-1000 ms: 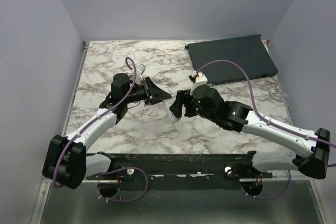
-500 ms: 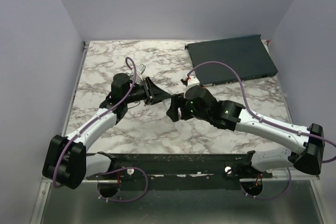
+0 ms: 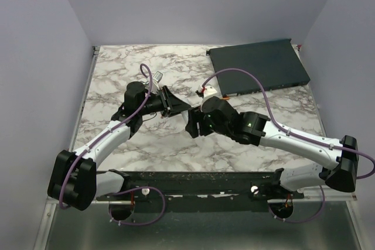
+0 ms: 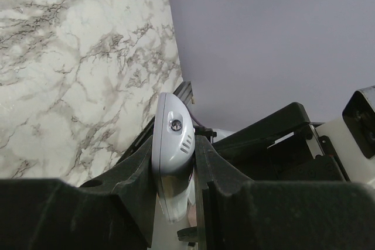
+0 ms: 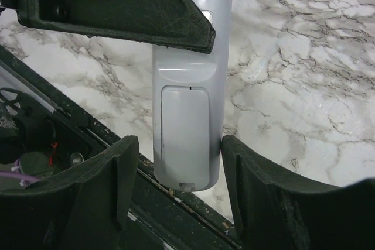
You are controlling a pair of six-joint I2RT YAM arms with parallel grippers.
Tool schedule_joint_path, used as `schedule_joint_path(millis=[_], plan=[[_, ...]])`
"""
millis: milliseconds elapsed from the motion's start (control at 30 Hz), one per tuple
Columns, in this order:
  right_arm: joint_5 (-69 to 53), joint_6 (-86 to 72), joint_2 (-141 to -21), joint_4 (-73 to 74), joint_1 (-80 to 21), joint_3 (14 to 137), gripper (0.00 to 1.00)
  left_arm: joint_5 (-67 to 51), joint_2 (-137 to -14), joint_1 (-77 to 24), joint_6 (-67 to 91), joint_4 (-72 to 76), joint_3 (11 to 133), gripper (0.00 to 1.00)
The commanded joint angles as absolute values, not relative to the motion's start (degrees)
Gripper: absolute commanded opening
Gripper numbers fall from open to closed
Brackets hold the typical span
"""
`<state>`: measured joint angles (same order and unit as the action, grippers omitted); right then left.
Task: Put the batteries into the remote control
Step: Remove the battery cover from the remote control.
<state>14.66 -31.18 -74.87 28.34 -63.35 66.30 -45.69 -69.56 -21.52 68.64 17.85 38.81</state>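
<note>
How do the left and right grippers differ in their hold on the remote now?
The left gripper has jaws clamped on the remote control, pressing both sides; the right gripper has jaws open, with a gap on one side. The left gripper holds one end; the right gripper straddles the end with the closed cover panel. Both meet at the remote control.

The left arm (image 3: 108,139) and right arm (image 3: 293,141) share white shells between bulky black joint housings, scuffed matte-black wedge-shaped fingers (image 5: 96,194), and a purple cable (image 3: 246,73) looping off each wrist.
</note>
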Motion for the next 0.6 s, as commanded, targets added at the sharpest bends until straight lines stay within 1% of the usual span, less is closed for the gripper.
schedule_joint_path(millis=[0, 67, 233, 567], plan=[[17.91, -28.94, -75.98, 31.56, -64.2, 69.07, 0.65, -44.93, -70.22, -21.77, 67.72, 18.37, 40.74, 0.0], [18.42, -28.87, -76.11, 31.9, -64.39, 69.3, 0.65, -44.87, -70.22, -21.79, 67.72, 18.37, 40.74, 0.0], [18.54, -28.72, -76.37, 32.67, -64.46, 69.52, 0.6, -44.84, -70.4, -21.77, 67.71, 18.37, 40.87, 0.0], [19.37, -28.28, -77.42, 34.6, -64.79, 70.64, 0.57, -44.82, -70.57, -21.71, 67.49, 17.75, 41.49, 0.0]])
